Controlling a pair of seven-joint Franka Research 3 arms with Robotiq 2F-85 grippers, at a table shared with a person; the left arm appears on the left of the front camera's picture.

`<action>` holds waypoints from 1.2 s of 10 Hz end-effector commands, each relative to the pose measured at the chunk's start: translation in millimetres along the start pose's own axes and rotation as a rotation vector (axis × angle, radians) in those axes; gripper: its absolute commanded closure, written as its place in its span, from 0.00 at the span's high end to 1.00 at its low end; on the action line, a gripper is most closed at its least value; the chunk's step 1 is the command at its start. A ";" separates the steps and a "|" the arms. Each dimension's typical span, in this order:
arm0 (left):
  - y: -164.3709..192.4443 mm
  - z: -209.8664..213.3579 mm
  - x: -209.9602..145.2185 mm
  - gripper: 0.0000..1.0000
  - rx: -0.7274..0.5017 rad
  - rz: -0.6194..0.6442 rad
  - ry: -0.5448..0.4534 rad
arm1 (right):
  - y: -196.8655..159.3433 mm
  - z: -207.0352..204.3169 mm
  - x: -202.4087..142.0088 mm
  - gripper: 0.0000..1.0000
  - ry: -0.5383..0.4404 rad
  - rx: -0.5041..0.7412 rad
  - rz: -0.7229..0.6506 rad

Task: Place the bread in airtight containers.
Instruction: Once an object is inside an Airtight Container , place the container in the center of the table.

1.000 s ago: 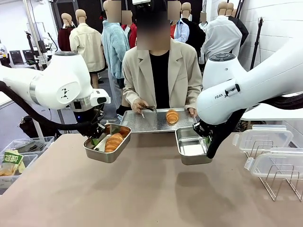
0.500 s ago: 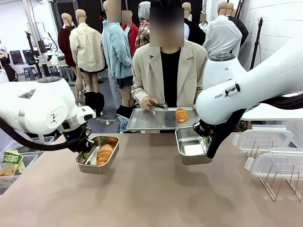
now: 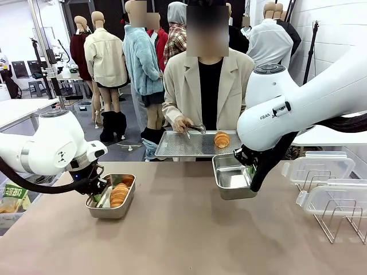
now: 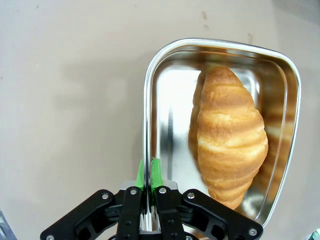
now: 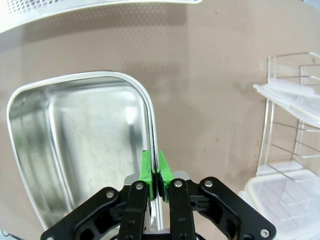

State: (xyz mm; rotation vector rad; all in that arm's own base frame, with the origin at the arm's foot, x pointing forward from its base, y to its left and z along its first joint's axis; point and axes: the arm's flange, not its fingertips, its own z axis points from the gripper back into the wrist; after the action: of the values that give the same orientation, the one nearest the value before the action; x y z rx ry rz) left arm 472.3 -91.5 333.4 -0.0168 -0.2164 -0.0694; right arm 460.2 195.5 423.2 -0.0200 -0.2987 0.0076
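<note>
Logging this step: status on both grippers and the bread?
Left gripper shut on left container rim, one croissant inside. Right gripper shut on right container rim, nothing inside. Second croissant on the person's tray. Lids on wire rack, far right.

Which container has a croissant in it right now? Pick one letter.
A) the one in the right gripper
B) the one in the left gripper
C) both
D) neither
B: a croissant lies in the container whose rim the left gripper clamps. The other container, clamped by the right gripper, is bare inside, and the second croissant sits on the tray.
</note>
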 end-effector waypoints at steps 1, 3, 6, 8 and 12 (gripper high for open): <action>7.0 -0.6 10.1 0.00 -0.019 0.025 0.018 | 0.3 1.1 1.2 0.00 -0.019 0.012 0.001; 8.0 2.4 11.3 0.36 -0.004 0.029 0.043 | 0.3 1.1 1.2 0.00 -0.019 0.012 0.001; 1.6 50.9 8.1 0.96 0.013 -0.012 -0.047 | 0.3 1.1 1.2 0.00 -0.019 0.012 0.001; 4.6 88.4 10.3 1.00 0.057 -0.050 -0.058 | 0.3 1.1 1.2 0.00 -0.019 0.012 0.001; 40.4 159.8 22.3 1.00 0.043 -0.066 -0.026 | 0.3 1.1 1.2 0.00 -0.019 0.012 0.001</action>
State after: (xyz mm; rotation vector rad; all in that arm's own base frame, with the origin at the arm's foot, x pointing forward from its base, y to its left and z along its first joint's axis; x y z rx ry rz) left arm 458.3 -63.3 486.9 0.0344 -0.2707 -0.1266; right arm 460.3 195.4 423.3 -0.0199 -0.2991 0.0074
